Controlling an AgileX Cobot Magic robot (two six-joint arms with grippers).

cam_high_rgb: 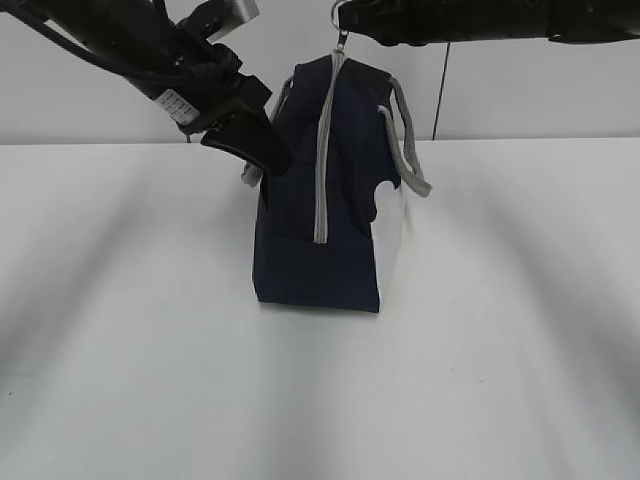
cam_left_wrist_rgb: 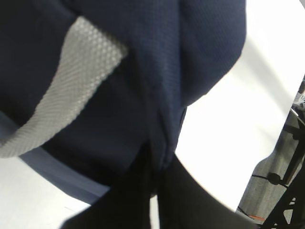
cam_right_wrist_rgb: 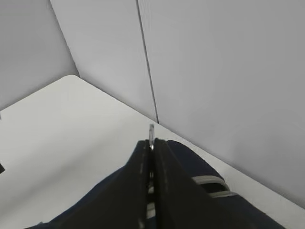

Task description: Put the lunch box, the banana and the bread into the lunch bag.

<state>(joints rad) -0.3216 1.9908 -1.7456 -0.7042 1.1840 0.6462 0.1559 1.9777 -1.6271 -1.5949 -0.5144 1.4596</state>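
Apparently zipped: lunch bag [cam_high_rgb: 330, 200] upright mid-table [cam_high_rgb: 120, 380]. Left gripper [cam_left_wrist_rgb: 153, 191] clamped on fabric edge; right gripper [cam_right_wrist_rgb: 152, 157] pinched ring pull [cam_high_rgb: 338, 14]. Risks noted: pull slipping, bag lifting or tipping. Food items unseen.

No text can be read. The left arm [cam_high_rgb: 180, 70] carries a small white label [cam_high_rgb: 177, 105], its dark marks too small to read.
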